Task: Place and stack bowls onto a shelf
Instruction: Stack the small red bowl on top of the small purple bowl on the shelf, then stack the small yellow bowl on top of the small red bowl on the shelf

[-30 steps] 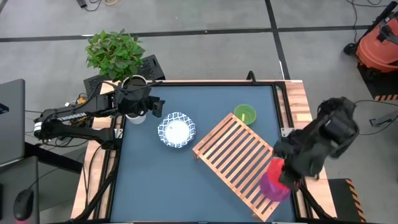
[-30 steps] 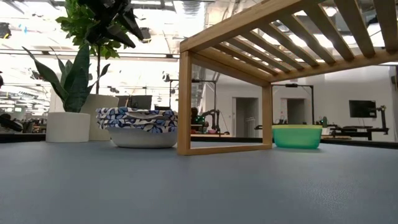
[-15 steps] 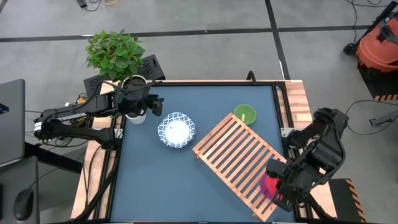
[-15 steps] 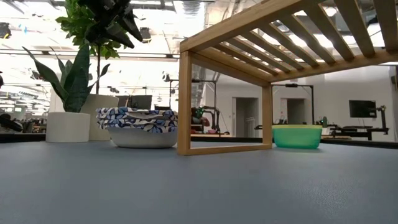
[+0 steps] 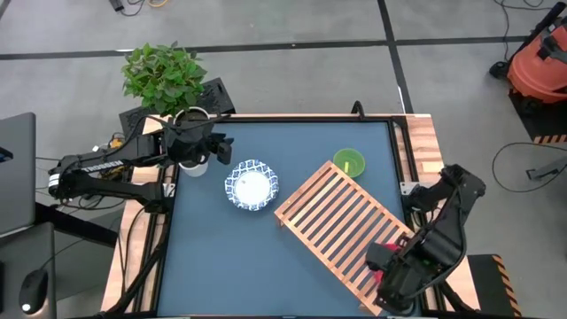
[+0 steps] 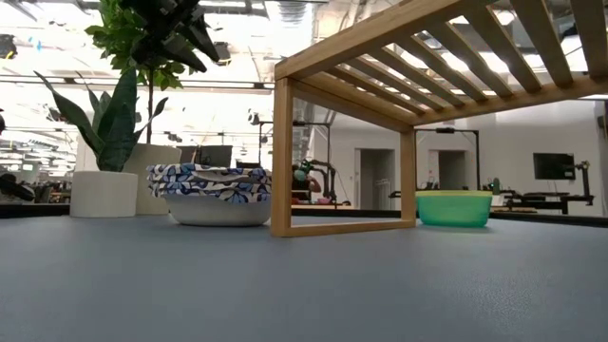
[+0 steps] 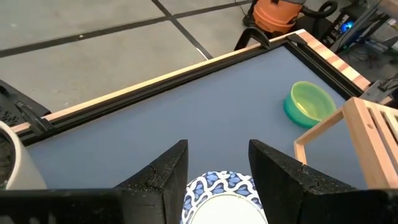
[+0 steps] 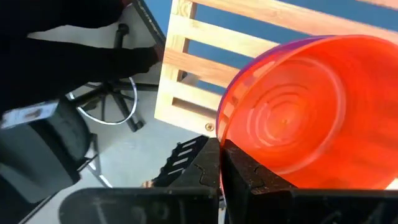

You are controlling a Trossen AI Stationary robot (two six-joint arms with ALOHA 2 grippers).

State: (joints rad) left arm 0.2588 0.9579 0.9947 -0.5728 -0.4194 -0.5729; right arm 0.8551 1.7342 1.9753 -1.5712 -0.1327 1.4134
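So we've got the right gripper (image 8: 222, 163) pinched on the rim of the stacked orange-and-magenta bowls (image 8: 292, 106), over the shelf's (image 5: 341, 226) near right corner. Our left gripper (image 7: 217, 171) hangs with fingers apart beside the white bowl (image 5: 251, 185), far left. Green bowl (image 5: 349, 162) sits beyond the shelf.

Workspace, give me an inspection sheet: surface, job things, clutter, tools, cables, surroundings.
Surface: dark blue table, wood edge strips.
Job things: slatted wooden shelf set at an angle on the table; blue-patterned bowl beside it; green bowl at its far corner; orange bowl with a purple rim gripped over the shelf's near right corner.
Clutter: potted plant at the far left corner.
Tools: right tool shut on the orange bowl's rim; left tool open beside the blue-patterned bowl.
Cables: loose cables on the floor at right.
Surroundings: orange vacuum, laptop, office chair.
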